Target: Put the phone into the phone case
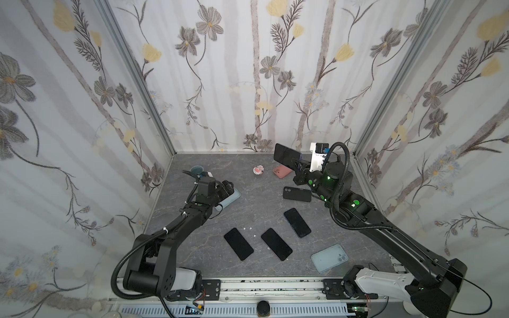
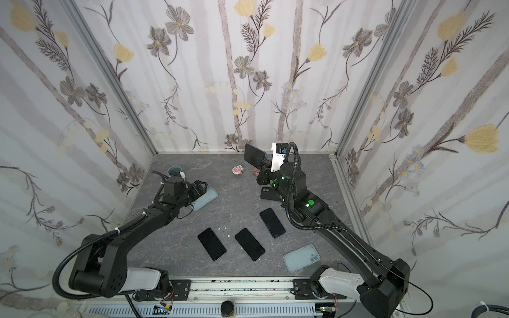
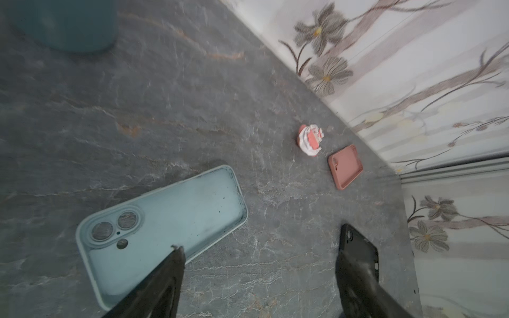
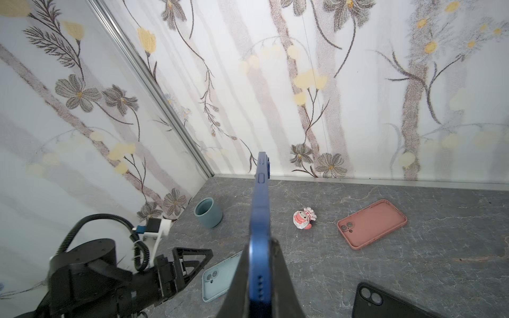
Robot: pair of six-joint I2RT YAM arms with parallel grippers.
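My right gripper (image 4: 260, 245) is shut on a blue phone (image 4: 260, 198), which it holds on edge in the air near the back of the table. Both top views show that phone (image 1: 285, 156) (image 2: 254, 155) dark-screened above the right gripper (image 1: 298, 165). A light blue phone case (image 3: 170, 217) lies flat on the table with its inside up, at the left in both top views (image 1: 230, 200) (image 2: 207, 198). My left gripper (image 3: 261, 242) hangs open well above it; one fingertip (image 3: 176, 256) overlaps the case and nothing is between the fingers.
Three dark phones (image 1: 238, 244) (image 1: 276, 244) (image 1: 297, 222) lie at the front middle. A black case (image 1: 297, 194), a pink case (image 4: 371, 224) and a second light blue case (image 1: 329, 258) lie on the right. A teal cup (image 4: 208, 217) and small toy (image 4: 303, 219) stand at the back.
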